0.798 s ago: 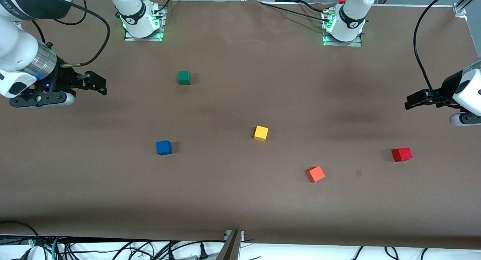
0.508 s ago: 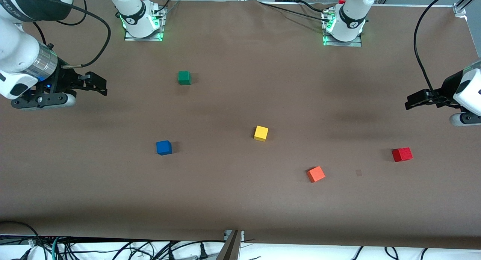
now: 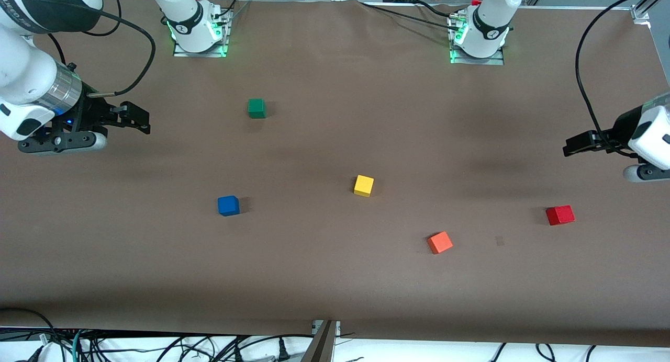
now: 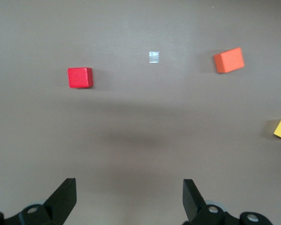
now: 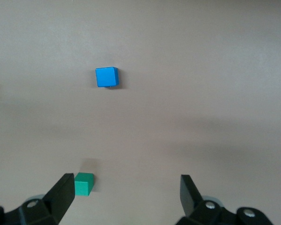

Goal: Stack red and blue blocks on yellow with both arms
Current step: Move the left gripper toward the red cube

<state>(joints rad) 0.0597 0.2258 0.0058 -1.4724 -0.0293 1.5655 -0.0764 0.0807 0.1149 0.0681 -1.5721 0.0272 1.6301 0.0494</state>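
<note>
Left claw (image 4: 130, 197): jaws spread wide and empty, hanging over bare tabletop at the left arm's end; its wrist view looks down on the red block.
Right claw (image 5: 126, 197): jaws also wide apart, holding nothing, hanging over bare tabletop at the right arm's end, with the blue block in its wrist view.
Red block (image 3: 560, 215): flat on the tabletop (image 3: 335, 278) toward the left arm's end, nearer the front camera than the yellow block, well apart from it.
Blue block (image 3: 229, 205): flat on the tabletop toward the right arm's end, also slightly nearer the camera than the yellow one.
Yellow block (image 3: 364, 185): alone near the middle, between the other two, nothing on it; as the base it seems reachable by both arms.
Why so placed: each block to be stacked lies on the side of one arm, so a split of the work looks likely: left arm for red, right for blue.
Arm pose: both forearms reach in from the table's ends, wrists bent so the claws point downward, high above the surface.
Others: orange block (image 3: 440, 242) between yellow and red, nearer the camera; green block (image 3: 256, 108) farther from it, toward the right arm's base.
Stage: nothing stacked yet.
</note>
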